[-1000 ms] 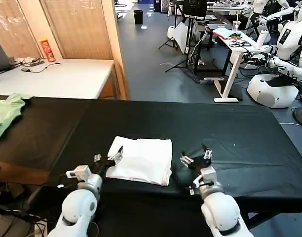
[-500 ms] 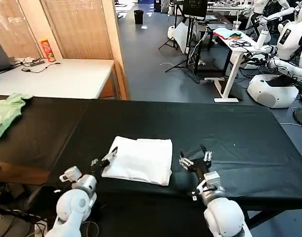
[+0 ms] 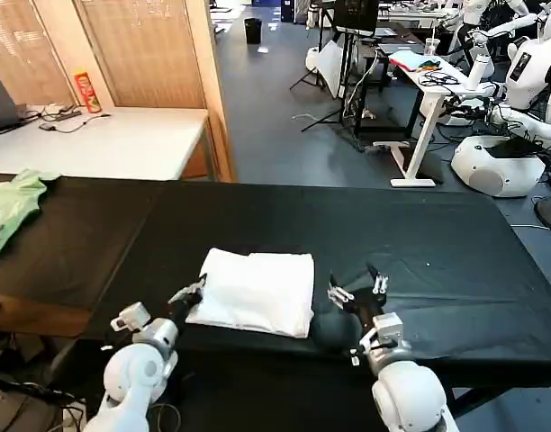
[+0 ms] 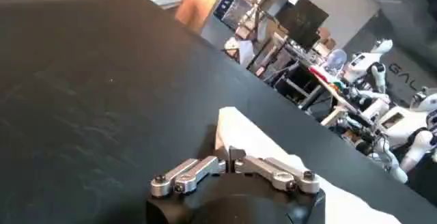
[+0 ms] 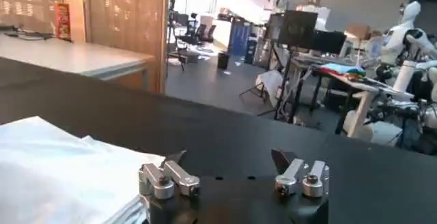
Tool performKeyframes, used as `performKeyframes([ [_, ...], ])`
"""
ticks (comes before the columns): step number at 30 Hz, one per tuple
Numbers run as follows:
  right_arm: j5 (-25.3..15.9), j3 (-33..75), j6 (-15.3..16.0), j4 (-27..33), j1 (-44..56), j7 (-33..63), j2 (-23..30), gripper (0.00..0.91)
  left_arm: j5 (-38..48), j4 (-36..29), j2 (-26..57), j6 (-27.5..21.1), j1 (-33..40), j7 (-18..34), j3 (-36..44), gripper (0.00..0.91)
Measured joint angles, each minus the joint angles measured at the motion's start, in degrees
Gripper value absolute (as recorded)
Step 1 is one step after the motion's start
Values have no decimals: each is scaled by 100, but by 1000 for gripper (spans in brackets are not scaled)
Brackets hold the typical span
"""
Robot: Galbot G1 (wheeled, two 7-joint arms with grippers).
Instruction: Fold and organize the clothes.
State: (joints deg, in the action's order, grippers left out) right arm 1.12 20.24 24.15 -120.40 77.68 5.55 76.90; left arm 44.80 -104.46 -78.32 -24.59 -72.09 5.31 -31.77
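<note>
— How many garments do you count?
— One folded white T-shirt mid-table; a green garment far left.
— Your pincers?
— My left gripper sits closed at its left edge; my right gripper spread apart beside it.

A robotics lab: white humanoid robots stand at the far side, camera tripods and a monitor crowd the grey floor, and a black-covered desk sits up front.
</note>
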Motion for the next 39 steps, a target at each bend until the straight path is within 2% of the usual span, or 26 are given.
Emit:
performKeyframes([
  [6,-88,95,0,30,31,12,-20,878,-850,-181,213,-58,-99,9,-104,0],
  [11,-88,111,-1,72,24,15,-20,878,-1712,-499,807,-44,-152,-38,-356,0],
  [20,-88,86,-2,94,-11,18,3,878,-2113,-881,2261,39,-408,-126,-1072,0],
  [27,-96,66,-7,97,45,17,71,878,-3005,-1378,2885,191,-563,-86,-1424,0],
  [32,-106,105,-14,46,146,8,83,878,-3138,-1819,2661,57,-653,126,-1016,0],
  [39,99,188,8,14,251,-13,37,878,-2381,-2048,1803,-112,-485,523,318,0],
])
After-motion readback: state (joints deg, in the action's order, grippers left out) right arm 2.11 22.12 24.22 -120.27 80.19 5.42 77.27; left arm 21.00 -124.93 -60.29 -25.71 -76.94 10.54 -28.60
